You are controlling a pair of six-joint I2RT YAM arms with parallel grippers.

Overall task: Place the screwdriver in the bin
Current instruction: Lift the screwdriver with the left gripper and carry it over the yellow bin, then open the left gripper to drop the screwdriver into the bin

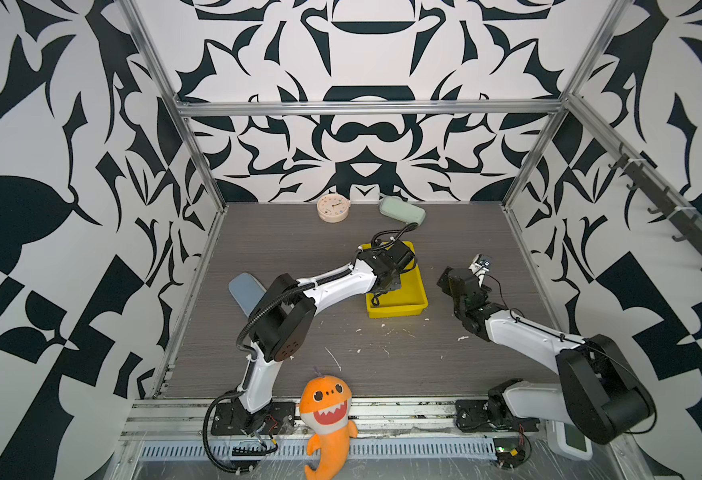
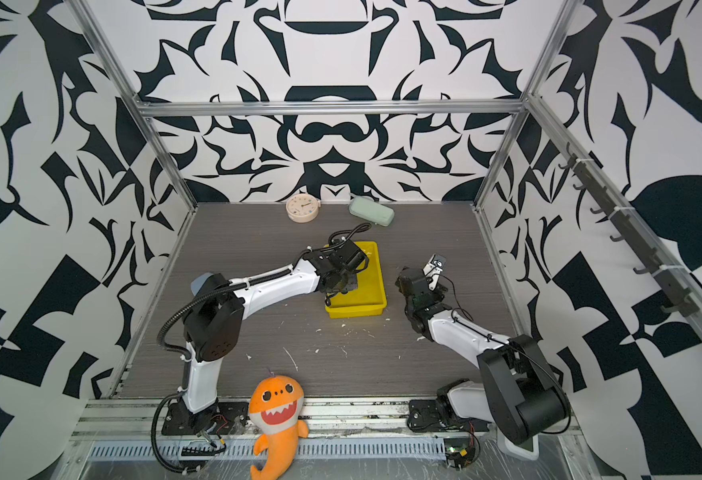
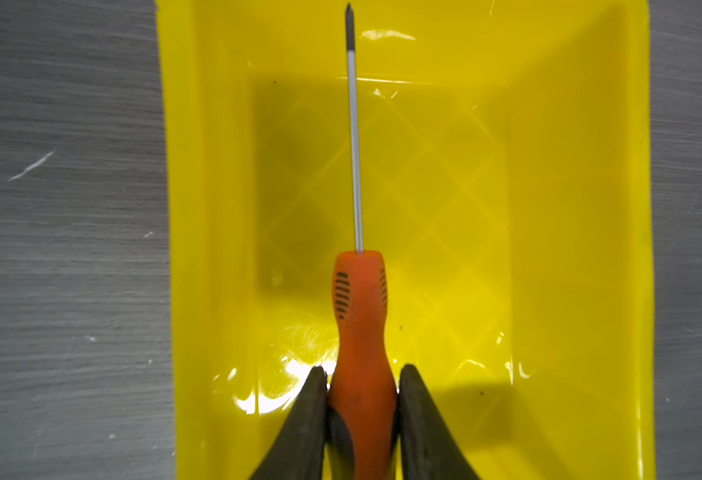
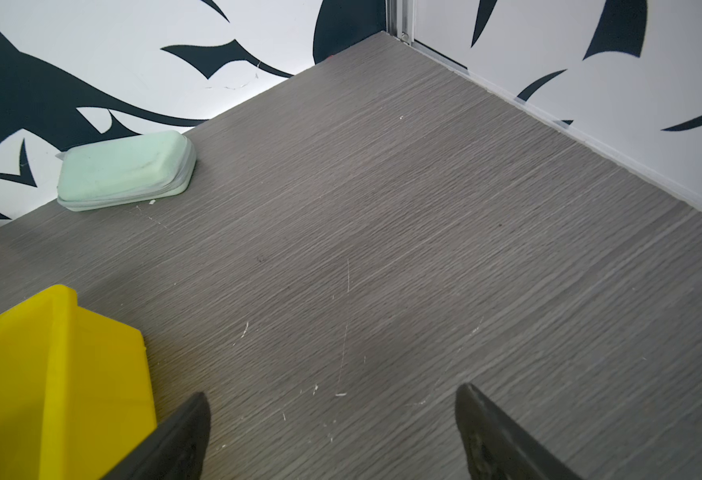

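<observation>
The screwdriver [image 3: 359, 316] has an orange handle and a thin metal shaft. My left gripper [image 3: 363, 370] is shut on the thick rear part of the handle, one black finger on each side. It hangs over the inside of the yellow bin [image 3: 569, 208], its shaft running along the bin's length with the tip over the end wall. In both top views the left wrist [image 1: 388, 274] covers the screwdriver above the bin [image 1: 413, 299]. My right gripper [image 4: 332, 399] is open and holds nothing, low over bare table just right of the bin [image 4: 50, 374].
A pale green oblong case [image 1: 402, 211] and a small round clock [image 1: 333, 208] lie by the back wall. A blue-grey flat object [image 1: 243, 291] sits behind the left arm's elbow. An orange plush shark [image 1: 327, 415] rests on the front rail. Patterned walls enclose three sides.
</observation>
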